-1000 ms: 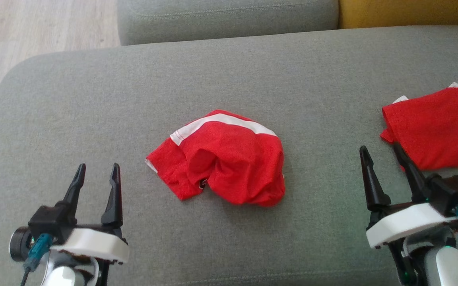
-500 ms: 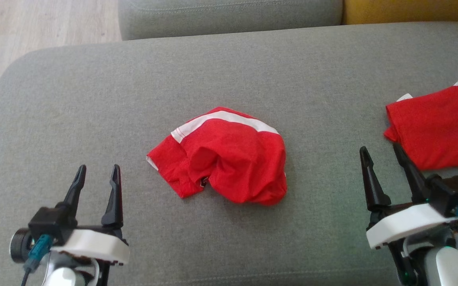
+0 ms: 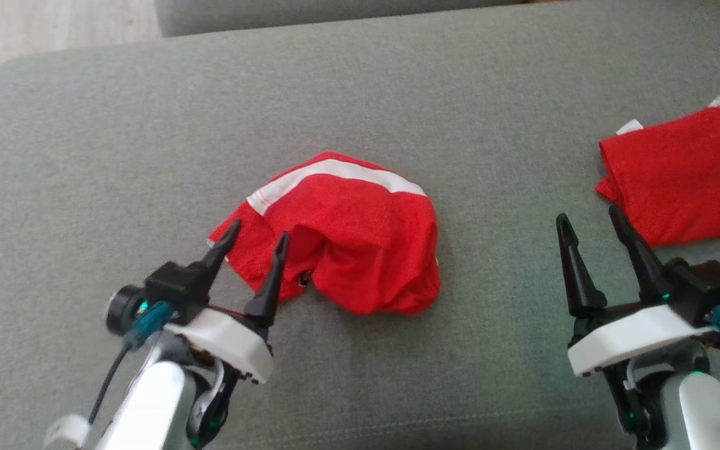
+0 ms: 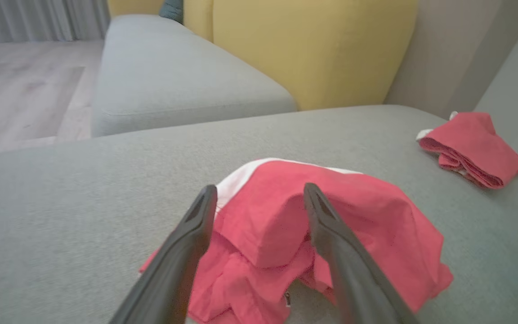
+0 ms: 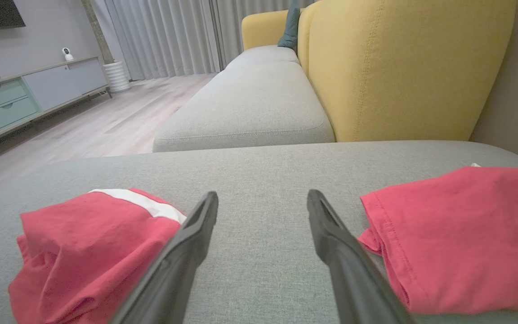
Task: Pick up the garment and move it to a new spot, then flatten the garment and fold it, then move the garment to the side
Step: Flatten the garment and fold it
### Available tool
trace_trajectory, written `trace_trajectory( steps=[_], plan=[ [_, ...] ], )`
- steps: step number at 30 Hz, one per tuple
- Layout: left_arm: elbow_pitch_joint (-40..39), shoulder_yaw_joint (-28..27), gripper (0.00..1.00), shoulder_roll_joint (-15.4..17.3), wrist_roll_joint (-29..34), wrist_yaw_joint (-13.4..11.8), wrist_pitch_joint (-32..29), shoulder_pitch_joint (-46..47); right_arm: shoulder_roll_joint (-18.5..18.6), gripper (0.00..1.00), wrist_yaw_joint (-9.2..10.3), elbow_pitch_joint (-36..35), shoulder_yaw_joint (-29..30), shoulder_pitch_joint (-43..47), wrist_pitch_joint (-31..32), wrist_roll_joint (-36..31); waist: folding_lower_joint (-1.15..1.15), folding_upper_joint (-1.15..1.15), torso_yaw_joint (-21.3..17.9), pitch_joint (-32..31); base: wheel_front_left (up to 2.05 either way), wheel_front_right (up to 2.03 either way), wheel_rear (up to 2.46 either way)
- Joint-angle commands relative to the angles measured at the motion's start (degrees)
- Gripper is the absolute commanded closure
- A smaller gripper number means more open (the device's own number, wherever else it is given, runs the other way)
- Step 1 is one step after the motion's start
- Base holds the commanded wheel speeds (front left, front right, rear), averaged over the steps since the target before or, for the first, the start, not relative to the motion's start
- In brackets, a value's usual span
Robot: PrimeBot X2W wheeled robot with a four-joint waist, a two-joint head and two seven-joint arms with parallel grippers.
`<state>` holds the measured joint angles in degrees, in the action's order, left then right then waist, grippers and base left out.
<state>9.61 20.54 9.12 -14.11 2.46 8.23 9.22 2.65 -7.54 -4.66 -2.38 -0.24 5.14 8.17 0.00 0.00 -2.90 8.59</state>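
Observation:
A crumpled red garment [image 3: 347, 234] with a white stripe lies in a heap at the middle of the grey sofa cushion [image 3: 116, 156]. My left gripper [image 3: 257, 237] is open, its fingertips over the garment's near left edge, nothing pinched between them. In the left wrist view the garment [image 4: 376, 225] bulges between and beyond the two dark fingers [image 4: 182, 252]. My right gripper [image 3: 588, 219] stands open above bare cushion, to the right of the heap, which lies low and left [image 5: 88, 243] in the right wrist view.
A second red garment [image 3: 685, 172] lies folded at the cushion's right side, close to my right gripper [image 5: 262, 195], and fills the right of the right wrist view [image 5: 457, 234]. Another grey seat [image 5: 250, 108] and a yellow backrest [image 5: 403, 67] stand behind. Wooden floor [image 3: 35, 25] lies far left.
My left arm has swung forward and to the right, bringing its open fingers to the garment's edge. The camera has dipped a little. The right arm has barely moved.

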Motion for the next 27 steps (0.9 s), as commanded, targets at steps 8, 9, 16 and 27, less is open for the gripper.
trace_trajectory(
  steps=[8, 9, 16, 27],
  plan=[
    [8.71, 1.00, 0.00, 0.20, -0.83, 2.92, -0.99, 7.92, 0.22, 0.00, 0.05, -1.24, -1.28, -3.14, -0.90, 0.65, 0.00, 0.00, -3.04, 2.80, 0.00, 0.00, 0.00],
    [9.78, 1.12, 0.06, 0.22, -1.04, 3.12, -0.67, 8.42, 0.22, 0.00, 0.05, -1.16, -1.21, -3.16, -1.00, 0.72, 0.00, 0.00, -3.19, 2.96, 0.00, 0.00, 0.00],
    [14.54, 1.86, 1.00, 1.08, 0.01, 2.74, 3.16, 11.58, 0.22, 0.00, 0.05, -0.74, -0.66, -3.58, -1.40, 1.02, 0.00, 0.00, -3.22, 3.38, 0.00, 0.00, 0.00],
    [1.50, 0.13, 1.00, 7.55, 7.68, -4.31, 6.56, 9.81, 0.22, 0.00, 0.05, -0.95, 1.14, -3.02, -1.27, 1.31, 0.00, 0.00, 0.43, 2.55, 0.00, 0.00, 0.00]
  ],
)
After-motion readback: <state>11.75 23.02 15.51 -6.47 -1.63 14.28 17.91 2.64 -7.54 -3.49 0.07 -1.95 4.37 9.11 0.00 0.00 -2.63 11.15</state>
